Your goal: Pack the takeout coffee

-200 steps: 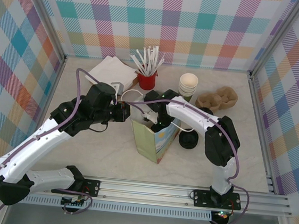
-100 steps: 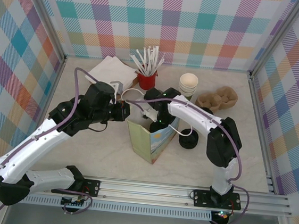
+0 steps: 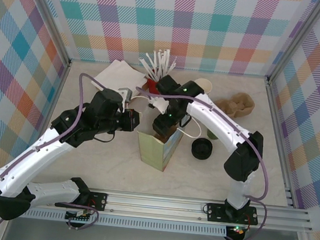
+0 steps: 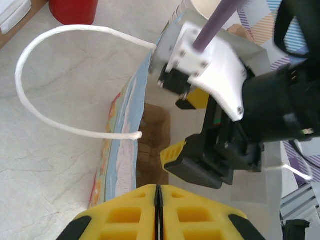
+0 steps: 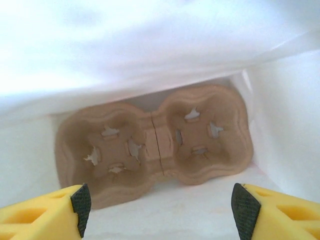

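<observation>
My right pincer (image 5: 160,206) hangs spread wide in the mouth of the paper bag (image 3: 155,151), with nothing between its tips. Below it a brown cup carrier (image 5: 155,142) lies flat on the bag's floor.

The takeout coffee (image 3: 211,134), a small green cup, stands outside the bag on the counter (image 3: 104,160). In the top view it is at 3 o'clock from that pincer, and my right forearm crosses between them and partly covers it. The cup sits just beside the black lids (image 3: 201,149), at their 1 o'clock.

My left pincer (image 4: 157,200) is pressed together on the bag's rim at its 10 o'clock corner, pinching the paper there, well apart from the cup.

A second ago the bag leaned toward 4 o'clock with its printed side showing broadly. Now it stands straighter and looks narrower from above. My right wrist has lifted and swung toward 12 o'clock, so it now covers part of the red pot (image 3: 150,85) of straws. The forearm that hid the green cup has moved off enough to show it. My left arm has hardly shifted.
</observation>
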Controlling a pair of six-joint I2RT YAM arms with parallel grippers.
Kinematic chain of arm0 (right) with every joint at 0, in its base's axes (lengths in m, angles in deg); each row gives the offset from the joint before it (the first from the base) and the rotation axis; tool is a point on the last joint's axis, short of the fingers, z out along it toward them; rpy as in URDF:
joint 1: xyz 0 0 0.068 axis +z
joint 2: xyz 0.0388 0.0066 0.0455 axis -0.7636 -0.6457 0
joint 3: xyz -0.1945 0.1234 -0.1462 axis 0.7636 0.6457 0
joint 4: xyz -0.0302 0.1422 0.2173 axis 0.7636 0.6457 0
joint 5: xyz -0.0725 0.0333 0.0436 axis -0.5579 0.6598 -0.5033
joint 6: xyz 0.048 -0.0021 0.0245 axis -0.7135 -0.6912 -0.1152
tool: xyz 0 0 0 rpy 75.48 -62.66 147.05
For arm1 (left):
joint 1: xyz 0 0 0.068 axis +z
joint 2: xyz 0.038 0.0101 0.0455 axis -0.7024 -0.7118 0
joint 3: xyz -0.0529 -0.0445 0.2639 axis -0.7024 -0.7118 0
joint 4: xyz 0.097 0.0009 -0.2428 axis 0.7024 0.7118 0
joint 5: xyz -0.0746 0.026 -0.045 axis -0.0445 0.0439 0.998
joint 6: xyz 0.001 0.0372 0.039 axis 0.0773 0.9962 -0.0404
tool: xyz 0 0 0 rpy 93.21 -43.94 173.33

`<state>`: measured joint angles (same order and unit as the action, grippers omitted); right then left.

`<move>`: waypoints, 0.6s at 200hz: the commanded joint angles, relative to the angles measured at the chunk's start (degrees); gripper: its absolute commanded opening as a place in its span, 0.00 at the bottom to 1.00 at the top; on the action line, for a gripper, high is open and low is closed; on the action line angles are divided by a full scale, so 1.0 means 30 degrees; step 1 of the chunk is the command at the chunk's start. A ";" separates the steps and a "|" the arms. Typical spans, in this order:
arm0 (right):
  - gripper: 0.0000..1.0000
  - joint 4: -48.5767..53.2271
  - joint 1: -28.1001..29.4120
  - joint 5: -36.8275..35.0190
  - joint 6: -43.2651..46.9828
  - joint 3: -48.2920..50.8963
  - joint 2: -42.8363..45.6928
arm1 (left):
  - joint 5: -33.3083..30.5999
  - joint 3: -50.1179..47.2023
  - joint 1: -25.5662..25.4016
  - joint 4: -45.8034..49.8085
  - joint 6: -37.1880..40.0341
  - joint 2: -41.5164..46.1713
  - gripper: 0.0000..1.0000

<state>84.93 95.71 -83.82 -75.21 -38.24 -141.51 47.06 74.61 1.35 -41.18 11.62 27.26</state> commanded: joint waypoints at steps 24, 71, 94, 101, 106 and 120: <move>0.78 0.1329 -0.0640 0.0145 -0.1163 -0.2872 0.1613 | -0.0328 0.0797 -0.0211 0.0562 0.0350 0.0533 0.26; 0.80 0.1082 -0.1649 -0.0233 -0.2925 -0.3525 0.3821 | -0.0618 0.1818 -0.0219 0.1212 0.0561 0.1068 0.49; 0.85 0.0219 -0.1908 -0.0405 -0.3793 -0.3009 0.5402 | -0.0767 0.2902 -0.0209 0.1747 0.1444 0.0817 0.52; 0.88 -0.0073 -0.1929 -0.0514 -0.4055 -0.2710 0.5896 | -0.0826 0.3356 -0.0216 0.2027 0.1917 0.0537 0.53; 0.90 -0.0337 -0.1922 -0.0534 -0.4231 -0.2490 0.6293 | -0.0917 0.3734 -0.0218 0.2282 0.2289 0.0226 0.54; 0.95 -0.0979 -0.1922 -0.0530 -0.4639 -0.1752 0.7327 | -0.1141 0.4978 -0.0217 0.3158 0.3528 -0.0843 0.58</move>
<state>85.21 89.88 -85.08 -85.22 -46.15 -124.60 45.34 84.10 1.18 -35.87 15.79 28.31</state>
